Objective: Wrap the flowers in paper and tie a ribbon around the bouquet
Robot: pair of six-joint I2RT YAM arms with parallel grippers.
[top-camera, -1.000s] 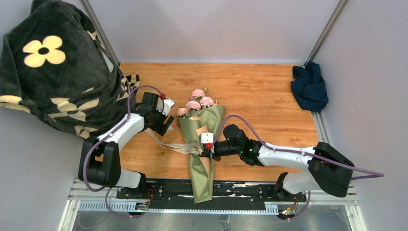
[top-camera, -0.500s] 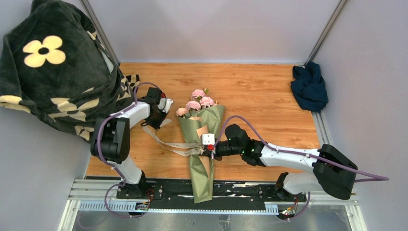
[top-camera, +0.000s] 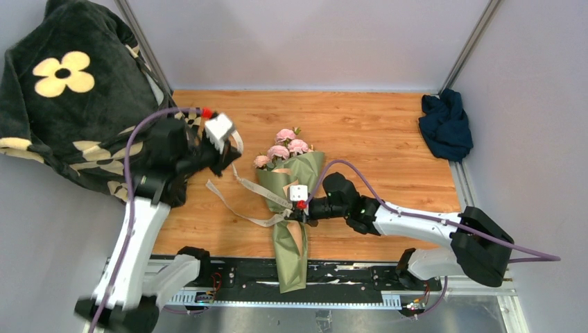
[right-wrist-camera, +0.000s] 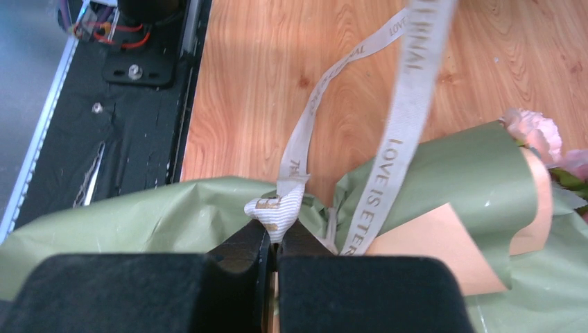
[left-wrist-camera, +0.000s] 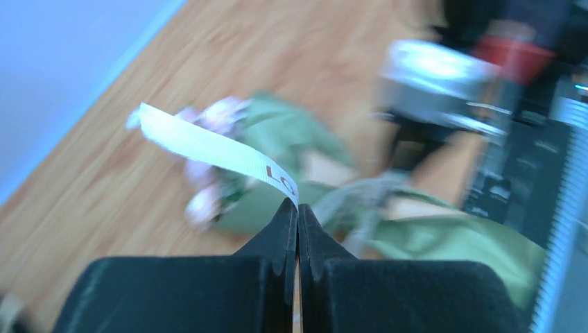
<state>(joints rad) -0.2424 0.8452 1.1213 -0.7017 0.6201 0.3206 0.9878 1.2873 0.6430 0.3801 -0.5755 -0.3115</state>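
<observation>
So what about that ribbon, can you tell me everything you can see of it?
The ribbon is a narrow, floppy cream-beige woven band printed with LOVE IS ETERNAL in tan letters. It meets the bouquet at the middle of its green paper. There the right gripper is shut on a bunched part. The left gripper is shut on one end, held up off the table to the left. Another strand lies in a slack loop on the wood.

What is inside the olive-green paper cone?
Pink rose-like blooms stick out of the olive-green paper cone, against its tan inner face. Stems are covered by the paper.
</observation>
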